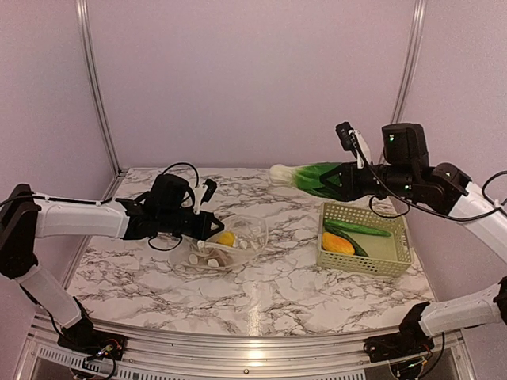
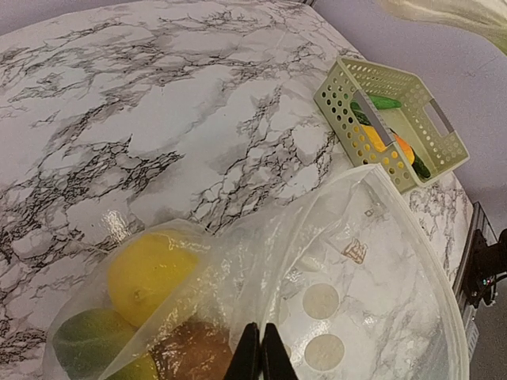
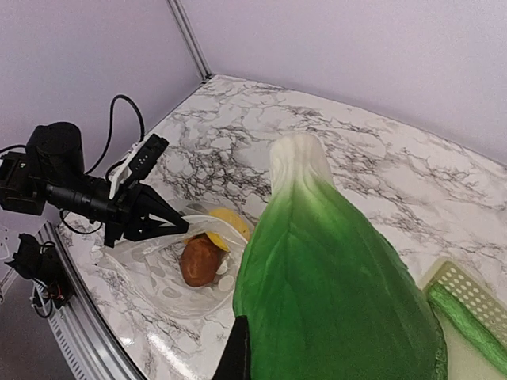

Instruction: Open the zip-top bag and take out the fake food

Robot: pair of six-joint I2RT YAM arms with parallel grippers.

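Note:
The clear dotted zip-top bag [image 1: 230, 245] lies on the marble table left of centre, its mouth open. My left gripper [image 1: 212, 228] is shut on the bag's plastic [image 2: 333, 261] at its mouth edge. Inside the bag I see a yellow piece [image 2: 146, 273], a brown piece [image 3: 198, 260] and a green piece [image 2: 87, 336]. My right gripper [image 1: 339, 180] is shut on a green leafy vegetable with a white stem [image 1: 305, 176], held high above the table left of the basket. The vegetable takes up the lower middle of the right wrist view [image 3: 333, 277].
A pale yellow-green lattice basket [image 1: 390, 264] stands at the right, holding a long green piece [image 1: 356, 229] and an orange-yellow piece [image 1: 337, 243]. It also shows in the left wrist view [image 2: 341, 119]. A metal rail runs along the near table edge.

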